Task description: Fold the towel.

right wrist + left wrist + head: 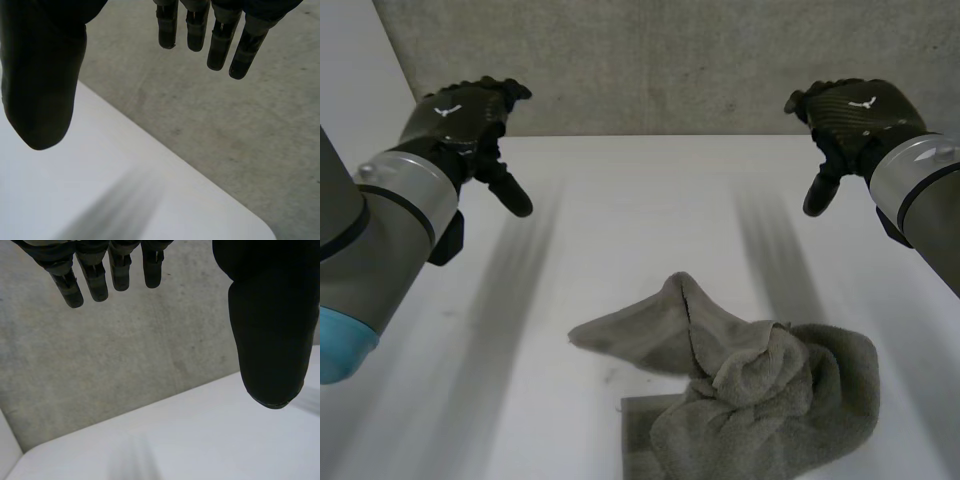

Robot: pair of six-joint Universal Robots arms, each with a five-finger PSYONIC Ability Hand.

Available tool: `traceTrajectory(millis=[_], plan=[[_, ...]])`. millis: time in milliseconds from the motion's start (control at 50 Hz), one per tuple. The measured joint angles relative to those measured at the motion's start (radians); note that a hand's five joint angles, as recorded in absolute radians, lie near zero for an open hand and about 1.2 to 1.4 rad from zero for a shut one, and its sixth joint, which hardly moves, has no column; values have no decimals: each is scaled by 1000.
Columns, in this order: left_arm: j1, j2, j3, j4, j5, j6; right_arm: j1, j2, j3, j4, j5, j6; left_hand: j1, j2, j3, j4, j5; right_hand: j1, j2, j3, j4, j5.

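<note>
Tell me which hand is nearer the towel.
The right hand: the crumpled grey towel lies toward its side of the table, while the left hand hovers farther off across it.

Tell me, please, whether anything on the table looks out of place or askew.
The grey terry towel lies crumpled in a twisted heap on the white table, not spread flat. The left hand and right hand hang open, clear of it.

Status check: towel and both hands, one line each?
towel: crumpled in a heap on the table, not folded
left hand: open, empty, raised clear of the towel
right hand: open, empty, raised clear of the towel
</note>
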Motion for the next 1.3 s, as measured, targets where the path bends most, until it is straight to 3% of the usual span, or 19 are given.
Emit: traceTrajectory(millis=[120,320,540,640,760,780,820,860,960,1160,1300], plan=[[-16,-48,-17,5,75,0,-9,-1,1,105,-78,-52,0,1,1,0,0,0,0,0,0,0],[-106,-203,-69,103,309,32,-113,-11,122,168,-101,-76,2,7,5,4,0,0,0,0,0,0],[-223,-336,-168,301,573,307,-337,-37,385,-6,-169,-99,4,21,20,19,0,0,0,0,0,0],[-254,-393,-178,329,621,382,-409,-51,451,-34,-212,-114,57,68,68,68,36,0,0,0,0,0],[-282,-437,-174,365,630,402,-475,-61,509,-35,-257,-147,409,427,426,426,363,0,0,0,0,0],[-286,-440,-175,378,628,400,-483,-62,519,-35,-263,-154,625,626,625,626,587,0,0,0,0,0],[-291,-441,-176,401,625,396,-493,-64,533,-35,-270,-164,846,862,860,847,815,0,0,0,0,0],[-293,-438,-176,434,616,392,-500,-64,546,-35,-277,-173,954,989,982,984,934,0,0,0,0,0],[-286,-426,-160,491,544,384,-501,-71,559,-33,-282,-180,990,1041,1038,1039,981,0,0,0,0,0],[-182,-410,-106,522,48,369,-431,-155,581,-18,-338,-177,996,1049,1047,1048,990,0,0,0,0,0],[-140,-388,-135,517,-35,374,-285,-200,606,-10,-420,-180,996,1050,1048,1049,990,0,0,0,0,0]])
